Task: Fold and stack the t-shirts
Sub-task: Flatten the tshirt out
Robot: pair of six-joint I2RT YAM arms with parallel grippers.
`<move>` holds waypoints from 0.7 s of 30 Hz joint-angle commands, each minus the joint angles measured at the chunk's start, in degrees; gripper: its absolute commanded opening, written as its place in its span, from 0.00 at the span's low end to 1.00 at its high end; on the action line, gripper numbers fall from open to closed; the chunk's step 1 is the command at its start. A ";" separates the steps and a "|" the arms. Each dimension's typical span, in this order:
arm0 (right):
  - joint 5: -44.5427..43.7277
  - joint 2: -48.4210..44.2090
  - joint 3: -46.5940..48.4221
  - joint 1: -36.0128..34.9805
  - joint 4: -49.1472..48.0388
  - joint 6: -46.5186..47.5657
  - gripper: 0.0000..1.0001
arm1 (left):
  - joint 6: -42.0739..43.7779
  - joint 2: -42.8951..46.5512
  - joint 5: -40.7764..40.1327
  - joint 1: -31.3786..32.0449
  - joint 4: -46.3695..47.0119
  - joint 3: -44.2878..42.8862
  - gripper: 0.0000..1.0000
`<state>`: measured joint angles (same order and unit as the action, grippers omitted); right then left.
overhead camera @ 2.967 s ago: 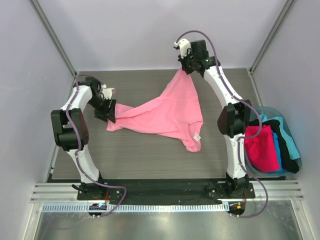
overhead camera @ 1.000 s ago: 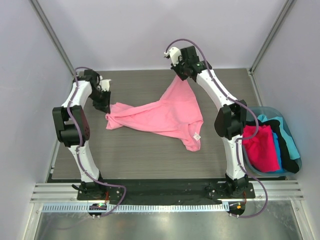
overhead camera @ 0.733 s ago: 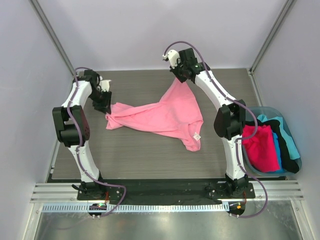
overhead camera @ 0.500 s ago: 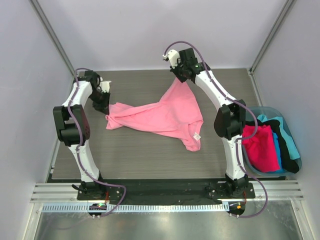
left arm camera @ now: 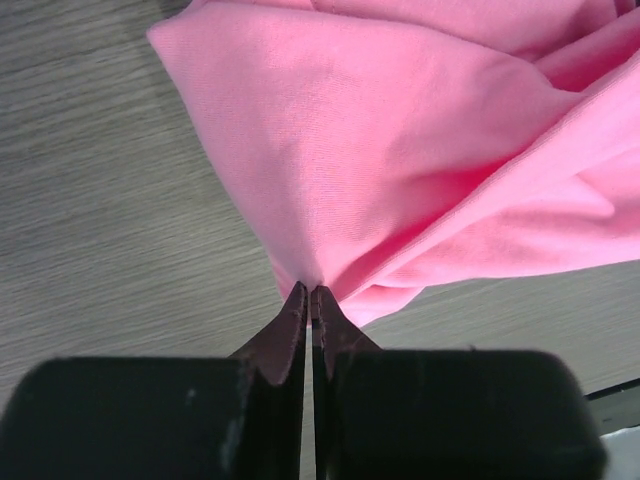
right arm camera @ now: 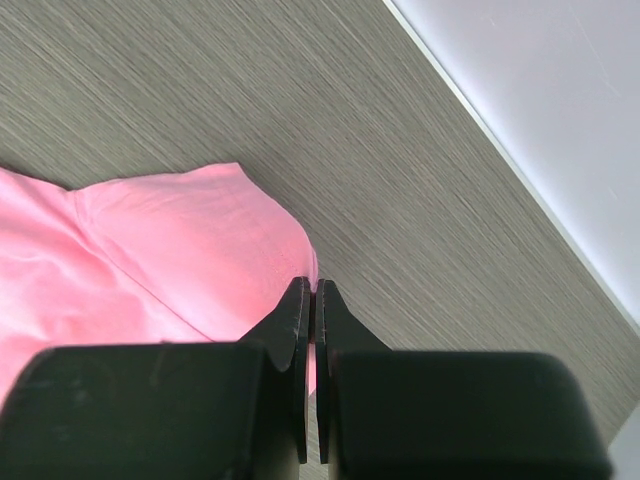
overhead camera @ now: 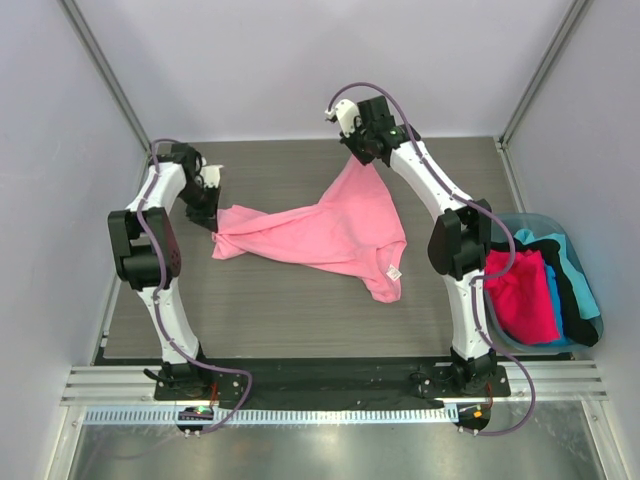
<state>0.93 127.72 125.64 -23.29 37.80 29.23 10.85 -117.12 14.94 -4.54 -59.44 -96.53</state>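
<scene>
Folding had not started. The light pink cloth t-shirt [overhead camera: 330,235] lay crumpled mid-frame on the grey wood surface [overhead camera: 280,310], with the left hand [left arm camera: 310,295] and right hand [right arm camera: 313,290] each pinching a corner. Other t-shirts [overhead camera: 525,295] waited at the lower right.

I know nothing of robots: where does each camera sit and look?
Top view: fixed above and behind, looking down on the grey wooden table and both arms.
Left wrist: on its arm, looking along the left pincer, shut on the light pink cloth t-shirt.
Right wrist: likewise, along the right pincer, gripping another corner.
All share that shirt and table.
</scene>
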 commanded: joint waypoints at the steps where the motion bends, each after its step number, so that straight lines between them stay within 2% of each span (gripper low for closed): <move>1: -2.58 -5.81 0.65 -0.27 -1.59 1.00 0.01 | 0.13 2.50 0.00 -0.39 -1.29 -2.87 0.00; 6: -6.36 -9.67 0.92 0.00 -3.17 1.00 0.01 | 1.80 6.72 0.79 -0.47 -4.80 -8.83 0.00; 13: -10.95 -21.88 -1.97 1.49 -6.69 -0.49 0.01 | 4.96 16.65 -1.13 -0.39 -9.20 -16.84 0.00; 21: -12.53 -38.40 -12.34 2.90 -7.92 0.12 0.01 | 12.08 30.97 -4.66 -0.47 -11.04 -10.08 0.00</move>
<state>-9.32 94.45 115.98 -20.97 32.71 29.61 19.00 -88.95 12.82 -4.54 -67.29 -109.19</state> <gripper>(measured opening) 0.038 0.006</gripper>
